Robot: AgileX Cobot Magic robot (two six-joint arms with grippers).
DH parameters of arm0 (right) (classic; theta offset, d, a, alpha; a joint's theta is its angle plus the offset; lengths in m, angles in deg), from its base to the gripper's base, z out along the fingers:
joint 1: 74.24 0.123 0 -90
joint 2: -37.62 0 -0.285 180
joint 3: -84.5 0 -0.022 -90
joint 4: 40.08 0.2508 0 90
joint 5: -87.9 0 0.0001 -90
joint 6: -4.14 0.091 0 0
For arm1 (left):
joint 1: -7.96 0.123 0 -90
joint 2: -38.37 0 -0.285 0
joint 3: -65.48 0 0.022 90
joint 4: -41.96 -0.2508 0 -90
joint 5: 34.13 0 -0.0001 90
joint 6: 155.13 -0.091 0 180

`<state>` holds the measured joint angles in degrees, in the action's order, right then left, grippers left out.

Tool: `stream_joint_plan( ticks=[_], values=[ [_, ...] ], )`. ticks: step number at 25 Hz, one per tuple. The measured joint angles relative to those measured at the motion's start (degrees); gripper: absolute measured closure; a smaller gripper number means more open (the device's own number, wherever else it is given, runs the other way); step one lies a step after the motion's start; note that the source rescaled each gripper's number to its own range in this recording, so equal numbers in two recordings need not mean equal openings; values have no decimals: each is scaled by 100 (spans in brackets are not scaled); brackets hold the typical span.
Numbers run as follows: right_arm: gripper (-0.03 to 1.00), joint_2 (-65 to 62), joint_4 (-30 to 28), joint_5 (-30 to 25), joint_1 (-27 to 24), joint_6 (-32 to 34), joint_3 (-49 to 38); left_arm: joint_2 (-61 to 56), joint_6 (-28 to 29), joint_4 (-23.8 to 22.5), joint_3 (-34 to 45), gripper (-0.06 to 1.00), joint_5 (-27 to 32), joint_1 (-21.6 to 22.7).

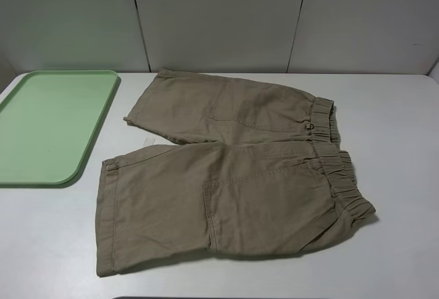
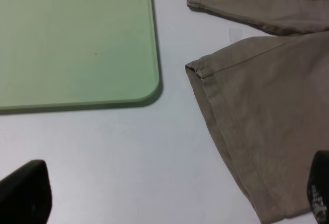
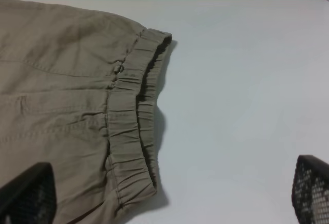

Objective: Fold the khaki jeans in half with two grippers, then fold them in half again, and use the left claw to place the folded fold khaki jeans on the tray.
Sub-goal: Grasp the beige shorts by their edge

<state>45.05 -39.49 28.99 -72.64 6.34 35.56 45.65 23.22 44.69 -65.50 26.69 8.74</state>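
Note:
The khaki jeans [image 1: 226, 175] lie flat on the white table, legs toward the tray [image 1: 48, 124] and the elastic waistband [image 1: 336, 155] on the right. Neither arm shows in the exterior high view. In the left wrist view my left gripper [image 2: 171, 198] is open. One black finger [image 2: 23, 193] hangs over bare table and the other [image 2: 320, 190] over the near leg's cuffed hem [image 2: 231, 147]; the tray's corner [image 2: 149, 88] lies beyond. My right gripper [image 3: 169, 193] is open too, one finger [image 3: 25, 193] above the cloth by the waistband [image 3: 131, 131], the other finger [image 3: 311, 188] over bare table.
The pale-green tray holds nothing and sits at the table's left edge. Grey wall panels [image 1: 219, 18] close off the back of the table [image 1: 398, 244]. White tabletop lies bare to the right of the waistband and in front of the legs.

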Motion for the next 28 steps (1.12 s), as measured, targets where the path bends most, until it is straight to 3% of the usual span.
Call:
stream_joint_plan(
  ticks=[28],
  values=[
    [-3, 0, 0, 0, 0, 0, 0, 0, 0, 0, 0, -5, 0, 0]
  ],
)
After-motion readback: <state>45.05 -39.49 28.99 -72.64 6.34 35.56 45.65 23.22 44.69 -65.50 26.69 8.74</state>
